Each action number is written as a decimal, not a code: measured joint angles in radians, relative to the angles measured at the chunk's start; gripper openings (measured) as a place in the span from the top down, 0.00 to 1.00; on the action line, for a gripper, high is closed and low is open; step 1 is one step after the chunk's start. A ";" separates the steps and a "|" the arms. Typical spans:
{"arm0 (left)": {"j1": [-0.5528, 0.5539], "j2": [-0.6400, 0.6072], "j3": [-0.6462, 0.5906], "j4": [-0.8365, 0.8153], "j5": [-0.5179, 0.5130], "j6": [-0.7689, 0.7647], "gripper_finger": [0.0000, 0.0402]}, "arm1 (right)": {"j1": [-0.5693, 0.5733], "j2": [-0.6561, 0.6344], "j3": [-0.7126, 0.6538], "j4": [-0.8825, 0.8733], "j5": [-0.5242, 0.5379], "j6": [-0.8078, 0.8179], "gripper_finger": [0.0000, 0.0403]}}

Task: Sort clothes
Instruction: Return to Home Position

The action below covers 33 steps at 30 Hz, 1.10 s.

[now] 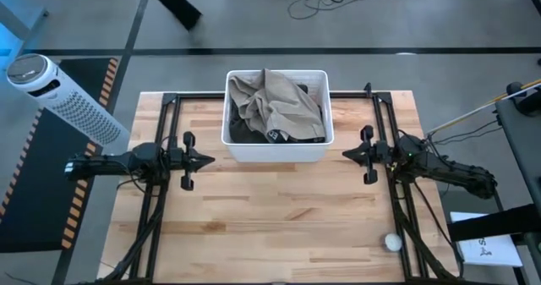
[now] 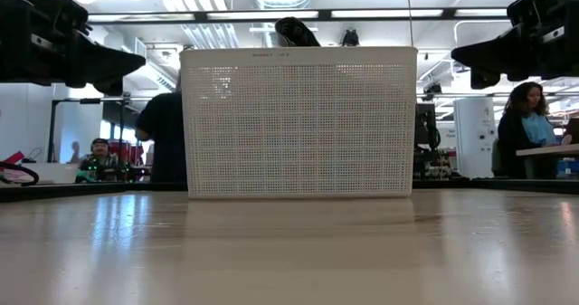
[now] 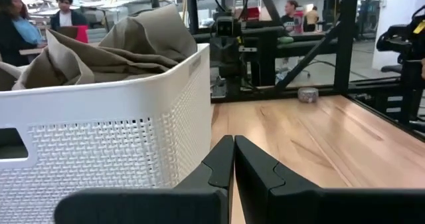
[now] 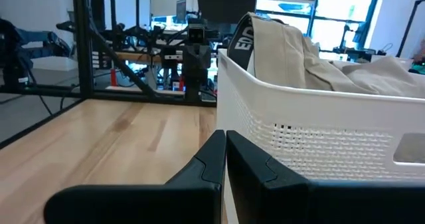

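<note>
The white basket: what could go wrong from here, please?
1. The beige garment is heaped above the rim of the white basket; a bump might let it slip out.
2. The shut left end effector and right end effector sit close to the basket's corners; a careless move could nudge it.

A light, plank-jointed wooden worktop (image 1: pixel 279 209) carries a white rectangular perforated plastic basket (image 1: pixel 279 151), which stands at the middle of the far edge. A small white puck-shaped object lies well apart from it, near the near right corner. Black metal frame rails (image 1: pixel 150 209) run along the left and right sides.
</note>
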 joint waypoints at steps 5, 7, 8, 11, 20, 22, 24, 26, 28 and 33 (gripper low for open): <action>0.000 0.000 0.000 0.000 -0.001 0.000 1.00 | 0.000 0.005 0.000 -0.025 0.026 0.007 1.00; 0.000 0.000 0.000 0.000 -0.004 -0.008 1.00 | 0.000 0.011 0.000 -0.029 0.052 -0.002 1.00; 0.000 0.000 0.000 0.000 -0.005 -0.012 1.00 | 0.000 0.010 0.000 -0.034 0.079 -0.002 1.00; 0.000 0.000 0.000 0.002 -0.008 -0.015 1.00 | -0.001 0.018 0.000 -0.044 0.139 -0.011 1.00; 0.001 0.000 0.000 0.044 -0.011 0.032 1.00 | 0.000 0.022 0.000 -0.045 0.139 -0.015 1.00; 0.001 0.002 0.000 0.048 -0.011 0.032 1.00 | 0.000 0.023 0.000 -0.046 0.140 -0.002 1.00; 0.001 0.003 0.000 0.056 -0.011 0.031 1.00 | 0.000 0.024 0.000 -0.046 0.139 0.011 1.00; 0.001 0.002 0.002 0.060 -0.011 0.031 1.00 | 0.000 0.031 0.000 -0.046 0.141 0.040 1.00; 0.001 0.004 0.007 0.058 -0.011 0.031 1.00 | 0.000 0.031 0.000 -0.046 0.141 0.042 1.00; 0.001 0.013 0.021 0.060 -0.011 0.031 0.98 | 0.000 0.035 0.000 -0.046 0.141 0.043 1.00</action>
